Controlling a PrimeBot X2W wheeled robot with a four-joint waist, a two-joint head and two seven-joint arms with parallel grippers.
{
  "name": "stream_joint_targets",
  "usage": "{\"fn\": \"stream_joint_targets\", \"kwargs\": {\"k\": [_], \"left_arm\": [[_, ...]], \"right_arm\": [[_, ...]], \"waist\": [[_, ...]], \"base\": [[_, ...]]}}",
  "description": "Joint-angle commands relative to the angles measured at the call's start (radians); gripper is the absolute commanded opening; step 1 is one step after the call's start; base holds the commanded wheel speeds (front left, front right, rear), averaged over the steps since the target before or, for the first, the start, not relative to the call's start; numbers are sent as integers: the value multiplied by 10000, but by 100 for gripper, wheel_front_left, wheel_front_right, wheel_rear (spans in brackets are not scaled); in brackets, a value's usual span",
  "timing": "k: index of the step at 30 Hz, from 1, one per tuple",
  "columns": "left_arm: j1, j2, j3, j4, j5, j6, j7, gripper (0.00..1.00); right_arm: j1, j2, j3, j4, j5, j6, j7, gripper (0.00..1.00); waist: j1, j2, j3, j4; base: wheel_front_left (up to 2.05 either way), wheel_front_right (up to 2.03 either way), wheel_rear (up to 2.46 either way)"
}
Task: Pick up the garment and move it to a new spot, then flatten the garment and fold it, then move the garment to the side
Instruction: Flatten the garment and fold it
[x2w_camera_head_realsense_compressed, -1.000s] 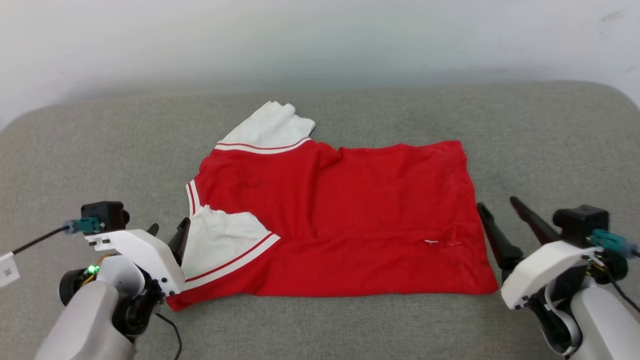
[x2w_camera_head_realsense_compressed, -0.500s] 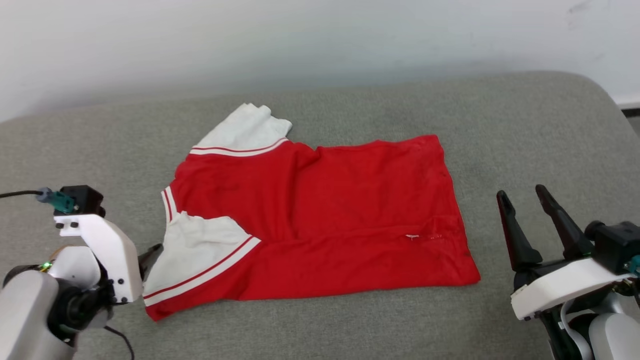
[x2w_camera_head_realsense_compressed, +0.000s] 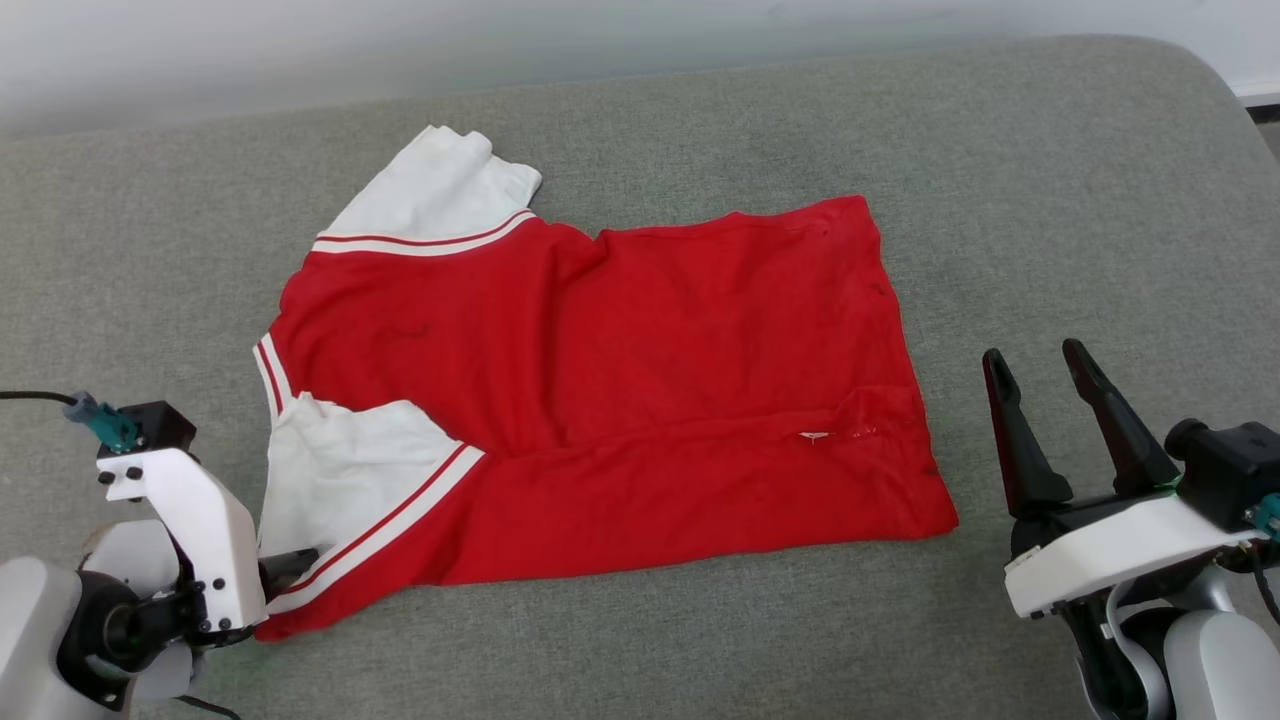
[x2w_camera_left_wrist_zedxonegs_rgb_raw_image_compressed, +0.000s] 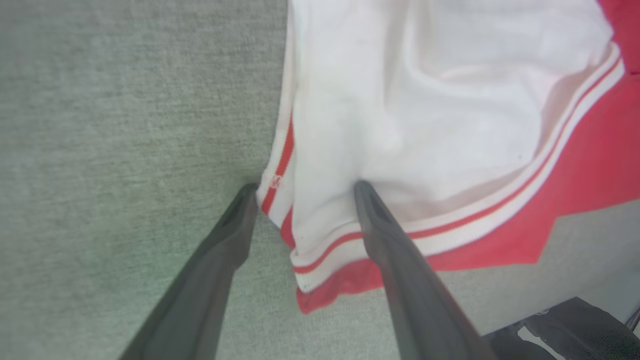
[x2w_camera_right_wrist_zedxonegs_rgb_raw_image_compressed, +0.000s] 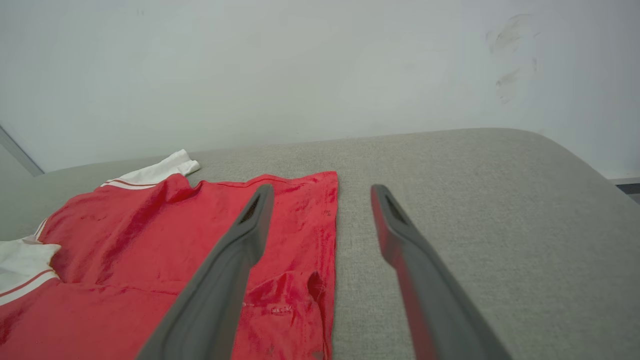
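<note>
we see a red jersey-style t-shirt (x2w_camera_head_realsense_compressed: 620, 400) lying plain side up, spread mostly flat in the middle of a grey woven cushion (x2w_camera_head_realsense_compressed: 1050, 180) with rounded corners. the soft knit shows shallow wrinkles and one long crease along its near part. its hem lies to our right, its collar end to our left. two white short sleeves carry red-and-white striped trim: one at the far edge (x2w_camera_head_realsense_compressed: 430, 190), one folded onto the body at the near left (x2w_camera_head_realsense_compressed: 340, 470). a small white tag (x2w_camera_head_realsense_compressed: 812, 436) sits near the hem

our left gripper (x2w_camera_left_wrist_zedxonegs_rgb_raw_image_compressed: 304, 186) stands wide open at the near sleeve: one dark finger on bare cushion just beside the striped cuff, the other lying over the white cloth, nothing pinched. our right gripper (x2w_camera_head_realsense_compressed: 1033, 352) is wide open and empty, near the hem but apart from it. behind rises a pale, scuffed wall (x2w_camera_right_wrist_zedxonegs_rgb_raw_image_compressed: 300, 65). a black cable (x2w_camera_head_realsense_compressed: 30, 396) leaves the left wrist
</note>
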Motion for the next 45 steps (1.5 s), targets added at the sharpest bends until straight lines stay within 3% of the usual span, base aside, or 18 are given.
{"fn": "stream_joint_targets", "kwargs": {"k": [1, 6, 10, 19, 22, 34, 35, 36, 45], "left_arm": [[651, -469, -298, 293, -204, 27, 182, 0], [589, -623, -56, 271, -222, -81, -479, 0], [495, -639, 232, 15, -33, -95, -1249, 0], [343, -672, 347, -1012, 529, 26, -2293, 0], [228, -719, 263, -1347, 681, 36, -2394, 0], [-256, -981, -6, -1553, 922, -105, -2681, 0], [-247, -1020, 4, -1510, 860, -97, -2688, 0], [-213, -1054, 13, -1456, 787, -75, -2637, 0], [116, -1191, 168, -1156, 677, -12, -2996, 0]], "right_arm": [[-94, 42, -9, 67, 66, -4, 81, 100], [-63, -56, -136, 277, 274, -4, 601, 100], [39, -295, -281, 585, 667, -4, 1659, 100], [-406, -1211, -512, 1570, 1558, -4, 6196, 100], [-644, -1256, -338, 1774, 1680, -4, 7194, 100], [-1649, -768, 383, 3880, 1908, -2, 8252, 99], [-1696, -753, 515, 4104, 1943, -2, 8299, 40], [-1766, -694, 619, 4278, 2037, -2, 8275, 0], [-2343, -1177, 1170, 4532, 2282, 9, 7732, 0]], "waist": [[0, 0, 0, 11], [0, 0, -250, 144], [0, 0, -602, 308], [0, 0, -909, 839], [0, 0, -764, 1030], [0, 0, -128, 1518], [0, 0, -112, 1532], [0, 0, -110, 1538], [0, 0, -664, 1402]], "base": [[0, 0, 0], [0, 0, 0], [0, 0, 0], [0, 0, 0], [0, 0, 0], [0, 0, 0], [0, 0, 0], [0, 0, 0], [0, 0, 0]]}}
